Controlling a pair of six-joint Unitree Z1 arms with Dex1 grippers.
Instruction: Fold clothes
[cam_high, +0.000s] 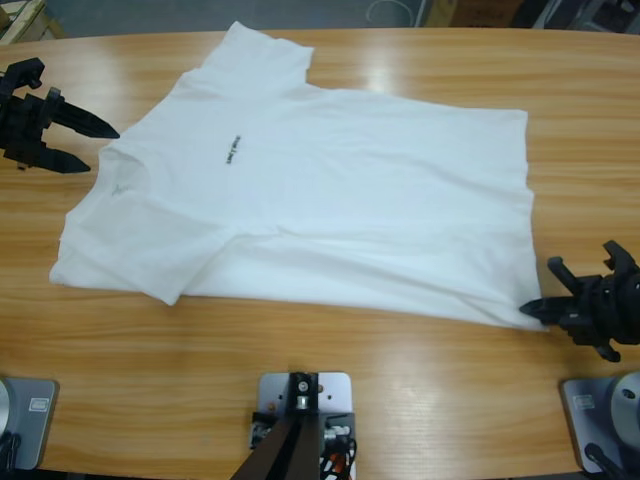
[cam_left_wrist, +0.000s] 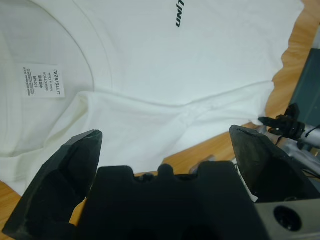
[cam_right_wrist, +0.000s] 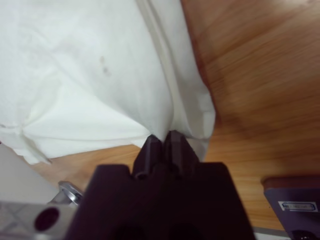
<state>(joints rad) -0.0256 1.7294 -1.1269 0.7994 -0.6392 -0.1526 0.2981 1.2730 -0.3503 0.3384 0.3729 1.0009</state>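
A white T-shirt lies flat on the wooden table. The right gripper pinches its near-right hem corner; the left gripper gapes empty by the collar. Soft, light cloth probably sags, so corners likely suit gripping.

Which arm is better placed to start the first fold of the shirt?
Right, probably. The right gripper is already shut on the T-shirt at its hem corner. The left gripper sits open at the collar end, gripping nothing.
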